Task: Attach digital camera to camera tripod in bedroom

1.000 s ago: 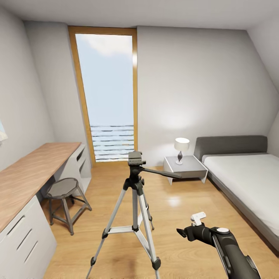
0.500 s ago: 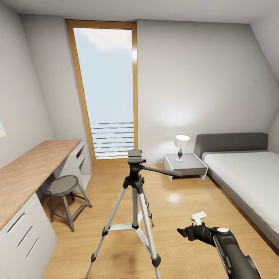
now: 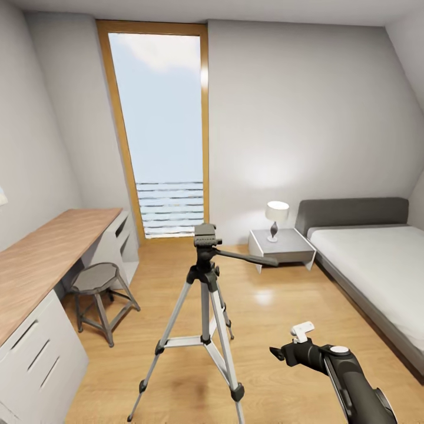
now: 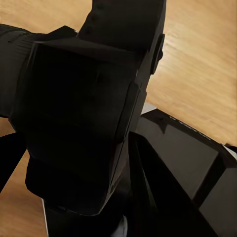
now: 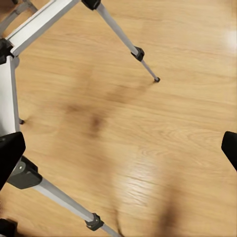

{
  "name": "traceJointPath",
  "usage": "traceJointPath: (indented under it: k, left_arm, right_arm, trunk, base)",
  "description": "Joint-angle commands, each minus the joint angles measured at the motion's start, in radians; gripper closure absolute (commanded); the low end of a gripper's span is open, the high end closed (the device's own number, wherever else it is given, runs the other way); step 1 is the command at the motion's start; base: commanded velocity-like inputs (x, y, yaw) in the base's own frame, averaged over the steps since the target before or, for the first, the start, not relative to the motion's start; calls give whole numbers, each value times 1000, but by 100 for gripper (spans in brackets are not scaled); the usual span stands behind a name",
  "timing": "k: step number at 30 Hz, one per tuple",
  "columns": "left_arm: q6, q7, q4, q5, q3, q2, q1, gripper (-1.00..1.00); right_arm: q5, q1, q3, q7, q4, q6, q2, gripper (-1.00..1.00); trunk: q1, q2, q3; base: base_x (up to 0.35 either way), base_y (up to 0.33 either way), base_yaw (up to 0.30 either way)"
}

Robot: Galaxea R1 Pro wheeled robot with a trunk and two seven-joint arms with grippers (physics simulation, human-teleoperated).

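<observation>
My view has tilted down a little while the tripod (image 3: 205, 306) stands mid-floor ahead, bare-topped, my right gripper (image 5: 118, 148) spread wide and empty beside it, my left gripper's state unreadable, so I judge mounting the camera remains undone.

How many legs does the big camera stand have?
3. On the camera tripod, one leg slants toward the desk side, one comes toward the robot's right arm, and one goes back behind, mostly hidden by the front leg.
</observation>
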Motion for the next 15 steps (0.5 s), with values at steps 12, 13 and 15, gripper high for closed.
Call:
traceJointPath:
  k: [12, 13, 15]
  left_arm:
    - [3, 5, -1, 6, -9, 0, -1, 100]
    - [3, 5, -1, 6, -9, 0, -1, 100]
    - [3, 5, -1, 6, -9, 0, -1, 100]
  right_arm:
    - [8, -1, -2, 9, 2, 1, 0, -100]
    - [8, -1, -2, 9, 2, 1, 0, -100]
    - [7, -1, -2, 9, 2, 1, 0, -100]
  trunk:
    - [1, -2, -22]
    - [1, -2, -23]
    - [1, -2, -27]
  base:
    - [0, 0, 0]
    - [0, 0, 0]
    - [0, 0, 0]
